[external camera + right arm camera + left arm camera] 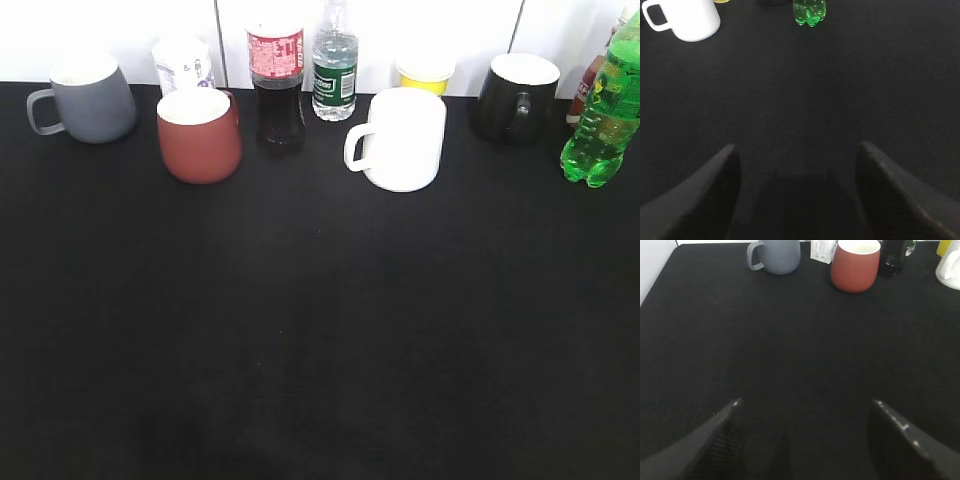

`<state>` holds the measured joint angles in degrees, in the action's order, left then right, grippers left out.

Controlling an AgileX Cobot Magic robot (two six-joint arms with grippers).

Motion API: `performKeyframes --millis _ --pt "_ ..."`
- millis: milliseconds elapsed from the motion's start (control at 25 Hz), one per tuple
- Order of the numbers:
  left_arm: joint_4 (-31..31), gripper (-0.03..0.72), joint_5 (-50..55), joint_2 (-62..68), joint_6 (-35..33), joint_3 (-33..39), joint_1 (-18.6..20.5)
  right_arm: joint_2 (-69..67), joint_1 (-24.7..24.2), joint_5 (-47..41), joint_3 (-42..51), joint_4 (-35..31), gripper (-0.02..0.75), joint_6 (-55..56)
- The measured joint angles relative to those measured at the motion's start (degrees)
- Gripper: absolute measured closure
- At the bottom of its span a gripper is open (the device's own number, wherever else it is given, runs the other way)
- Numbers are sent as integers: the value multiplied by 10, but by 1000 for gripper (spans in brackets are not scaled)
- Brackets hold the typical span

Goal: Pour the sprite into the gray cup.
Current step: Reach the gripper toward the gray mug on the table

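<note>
judging from how things lie, nothing of the pour has begun. the sprite stands upright near the far right corner of the table, untouched, with its green lobed base resting on the black cloth; its top runs out of the exterior view, so whether the cap is on cannot be told. the gray cup sits near the far left corner, handle turned toward the left edge, well apart from the bottle, with the brick-red mug, the cola bottle, the water bottle, the white mug and a black mug ranged along the far edge between them.

the left tool is spread wide with nothing between its fingers, hanging over bare cloth toward the near edge, the gray cup far ahead of it. the right tool is likewise wide apart and holding nothing, also back toward the near edge, with the sprite far ahead.

all steps are left: grasp the bottle, bring bottle and cup together, tip and pour. no liquid can be made out in the cup from here.
</note>
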<state>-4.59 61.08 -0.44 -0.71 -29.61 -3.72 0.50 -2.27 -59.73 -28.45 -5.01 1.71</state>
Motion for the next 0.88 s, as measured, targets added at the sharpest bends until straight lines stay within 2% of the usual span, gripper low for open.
performKeyframes --millis 160,280,440,520,640,880 --pt "0 126 0 0 0 0 0 0 0 0 0 0 192 0" --pt "0 180 -34 3 0 -10 0 0 0 0 0 0 192 0" --pt "5 188 -287 75 0 2 0 0 0 0 0 0 192 0" --pt "31 188 -402 153 0 25 0 0 0 0 0 0 192 0" --pt "52 188 -551 304 0 54 0 0 0 0 0 0 192 0" --pt "54 188 -890 659 0 59 0 0 0 0 0 0 192 0"
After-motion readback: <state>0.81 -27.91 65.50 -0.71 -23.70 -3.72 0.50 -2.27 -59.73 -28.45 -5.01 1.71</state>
